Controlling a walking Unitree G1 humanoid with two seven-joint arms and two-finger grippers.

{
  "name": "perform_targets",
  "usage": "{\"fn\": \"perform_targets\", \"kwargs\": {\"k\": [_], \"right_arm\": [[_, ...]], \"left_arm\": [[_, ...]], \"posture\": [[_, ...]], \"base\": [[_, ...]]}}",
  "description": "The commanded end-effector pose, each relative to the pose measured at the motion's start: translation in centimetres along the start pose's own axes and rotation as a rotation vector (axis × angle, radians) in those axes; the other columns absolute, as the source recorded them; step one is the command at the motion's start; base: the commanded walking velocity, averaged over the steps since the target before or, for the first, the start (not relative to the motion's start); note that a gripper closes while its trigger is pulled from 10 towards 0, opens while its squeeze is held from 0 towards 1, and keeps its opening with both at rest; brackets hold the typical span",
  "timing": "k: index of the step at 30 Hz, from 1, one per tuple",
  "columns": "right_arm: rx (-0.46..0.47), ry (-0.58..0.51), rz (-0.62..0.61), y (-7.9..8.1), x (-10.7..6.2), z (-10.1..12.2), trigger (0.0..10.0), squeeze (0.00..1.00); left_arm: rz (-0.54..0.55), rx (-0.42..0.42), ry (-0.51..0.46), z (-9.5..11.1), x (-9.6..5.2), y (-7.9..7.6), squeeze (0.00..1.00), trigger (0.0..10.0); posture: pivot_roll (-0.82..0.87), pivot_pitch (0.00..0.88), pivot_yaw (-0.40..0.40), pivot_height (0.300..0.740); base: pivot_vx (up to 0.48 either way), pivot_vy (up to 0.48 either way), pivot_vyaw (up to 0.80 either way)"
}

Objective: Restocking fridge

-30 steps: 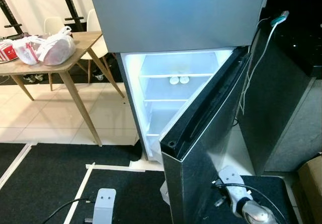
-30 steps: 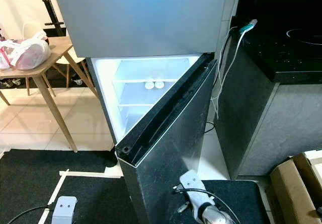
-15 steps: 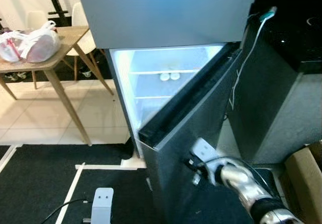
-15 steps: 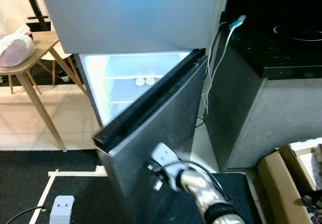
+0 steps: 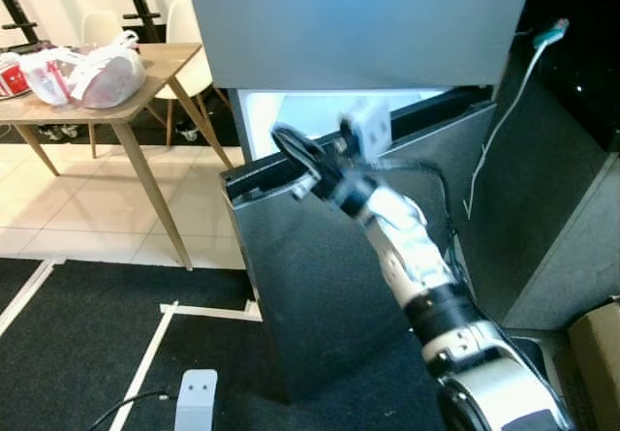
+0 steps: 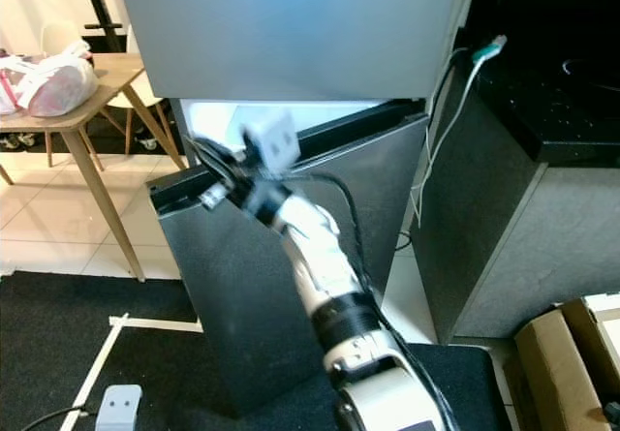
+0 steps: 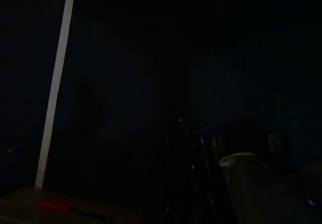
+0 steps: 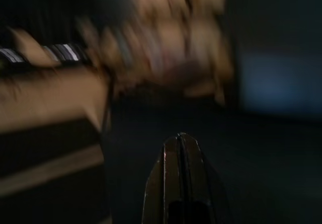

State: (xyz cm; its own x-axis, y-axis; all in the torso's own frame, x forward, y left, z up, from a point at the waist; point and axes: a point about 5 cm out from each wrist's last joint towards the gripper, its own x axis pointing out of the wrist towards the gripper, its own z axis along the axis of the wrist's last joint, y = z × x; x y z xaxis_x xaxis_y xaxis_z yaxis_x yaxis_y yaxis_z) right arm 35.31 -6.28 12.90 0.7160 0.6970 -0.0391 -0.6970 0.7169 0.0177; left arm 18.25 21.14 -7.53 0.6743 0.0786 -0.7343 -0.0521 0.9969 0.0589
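While the views are taken in turn, each line below keeps to one camera.

Left eye view: the right tool [image 5: 291, 150] lay at the top edge of the dark grey lower fridge door [image 5: 320, 286], its black fingers looking pressed together. That door stood nearly shut, with a thin strip of the lit white fridge interior [image 5: 291, 111] showing above it and under the grey upper freezer door [image 5: 358, 24].

Right eye view: the silver right arm [image 6: 310, 247] reached up across the door's front. A white plastic shopping bag [image 6: 53, 82] sat on the light wooden surface [image 6: 102, 87], well apart from the fridge, so the goods to restock looked as though they were over there.

Left wrist view: very dark; a pale vertical strip [image 7: 55, 83] could be made out, and whether the left tool was apart or together I could not tell.

Right wrist view: blurred; the two black fingertips [image 8: 181, 148] lay together with no gap and nothing between them.

Risk, door: it might seal shut before anything was stocked, caused by a push on its top edge.

Risk, cable: the white charging cable [image 5: 499, 121] hanging beside the fridge might snag, caused by the arm swinging wide.

Risk, tool: fingers might get pinched in the gap, caused by the door closing on them.
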Motion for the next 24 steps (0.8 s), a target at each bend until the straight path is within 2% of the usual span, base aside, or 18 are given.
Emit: {"fn": "perform_targets", "kwargs": {"k": [1, 2, 3, 5, 6, 8, 9, 10, 11, 12, 14, 15, 16, 17, 19, 24], "right_arm": [[0.011, 0.051, -0.046, -0.6, -0.8, -1.4, 10.0, 0.00], [0.042, 0.073, -0.094, -1.2, -1.8, -2.5, 10.0, 0.00], [0.094, 0.120, -0.175, -2.3, -3.6, -4.5, 10.0, 0.00], [0.094, 0.120, -0.175, -2.3, -3.6, -4.5, 10.0, 0.00], [0.127, 0.153, -0.232, -2.9, -5.0, -5.8, 10.0, 0.00], [0.166, 0.296, -0.438, -4.5, -9.0, -9.6, 10.0, 0.00], [0.166, 0.296, -0.438, -4.5, -9.0, -9.6, 10.0, 0.00], [0.158, 0.411, -0.536, -4.7, -11.7, -12.1, 10.0, 0.00], [0.144, 0.546, -0.612, -4.5, -14.7, -14.7, 10.0, 0.00], [0.144, 0.546, -0.612, -4.5, -14.7, -14.7, 10.0, 0.00], [0.141, 0.715, -0.675, -3.4, -18.8, -17.8, 10.0, 0.00], [0.141, 0.715, -0.675, -3.4, -18.8, -17.8, 10.0, 0.00], [0.222, 0.805, -0.749, -1.9, -21.8, -19.9, 10.0, 0.00], [0.222, 0.805, -0.749, -1.9, -21.8, -19.9, 10.0, 0.00], [0.287, 0.873, -0.810, -0.3, -24.1, -21.4, 10.0, 0.00], [0.297, 0.912, -0.819, 1.0, -25.2, -22.3, 10.0, 0.00]], "left_arm": [[-0.001, 0.027, 0.008, -0.3, -0.1, 0.4, 0.00, 10.0], [-0.011, 0.045, 0.006, -0.2, -0.1, 0.3, 0.00, 10.0], [-0.033, 0.088, 0.002, -0.1, -0.1, 0.1, 0.00, 10.0], [-0.033, 0.088, 0.002, -0.1, -0.1, 0.1, 0.00, 10.0], [-0.049, 0.118, 0.000, -0.1, -0.1, 0.0, 0.00, 10.0], [-0.068, 0.144, 0.002, 0.0, 0.0, -0.3, 0.00, 10.0], [-0.068, 0.144, 0.002, 0.0, 0.0, -0.3, 0.00, 10.0], [-0.074, 0.148, 0.006, 0.0, 0.0, -0.4, 0.00, 10.0], [-0.081, 0.160, 0.010, 0.1, 0.1, -0.6, 0.00, 10.0], [-0.081, 0.160, 0.010, 0.1, 0.1, -0.6, 0.00, 10.0], [-0.089, 0.181, 0.021, 0.4, 0.3, -0.9, 0.00, 10.0], [-0.089, 0.181, 0.021, 0.4, 0.3, -0.9, 0.00, 10.0], [-0.089, 0.196, 0.043, 0.5, 0.5, -1.3, 0.00, 10.0], [-0.089, 0.196, 0.043, 0.5, 0.5, -1.3, 0.00, 10.0], [-0.093, 0.191, 0.028, 1.3, 0.7, -1.7, 0.00, 10.0], [-0.089, 0.220, 0.012, 2.4, 1.1, -2.0, 0.00, 10.0]], "posture": [[-0.08, 0.067, 0.046, 0.726], [-0.08, 0.067, 0.046, 0.726], [-0.08, 0.060, 0.054, 0.726], [-0.08, 0.060, 0.054, 0.726], [-0.08, 0.060, 0.054, 0.726], [-0.09, 0.052, 0.067, 0.726], [-0.09, 0.052, 0.067, 0.726], [-0.10, 0.044, 0.081, 0.726], [-0.10, 0.044, 0.081, 0.726], [-0.10, 0.044, 0.081, 0.726], [-0.09, 0.031, 0.082, 0.726], [-0.09, 0.031, 0.082, 0.726], [-0.08, 0.028, 0.077, 0.726], [-0.08, 0.028, 0.077, 0.726], [-0.09, 0.029, 0.080, 0.726], [-0.09, 0.025, 0.082, 0.726]], "base": [[0.000, 0.000, 0.00], [0.000, 0.000, 0.00], [0.000, 0.000, 0.00], [0.000, 0.000, 0.00], [0.000, 0.000, 0.00], [0.000, 0.000, 0.00], [0.000, 0.000, 0.00], [0.000, 0.000, 0.00], [0.000, 0.000, 0.00], [0.000, 0.000, 0.00], [0.000, 0.000, 0.00], [0.000, 0.000, 0.00], [0.000, 0.000, 0.00], [0.000, 0.000, 0.00], [0.000, 0.000, 0.00], [0.000, 0.000, 0.00]]}}
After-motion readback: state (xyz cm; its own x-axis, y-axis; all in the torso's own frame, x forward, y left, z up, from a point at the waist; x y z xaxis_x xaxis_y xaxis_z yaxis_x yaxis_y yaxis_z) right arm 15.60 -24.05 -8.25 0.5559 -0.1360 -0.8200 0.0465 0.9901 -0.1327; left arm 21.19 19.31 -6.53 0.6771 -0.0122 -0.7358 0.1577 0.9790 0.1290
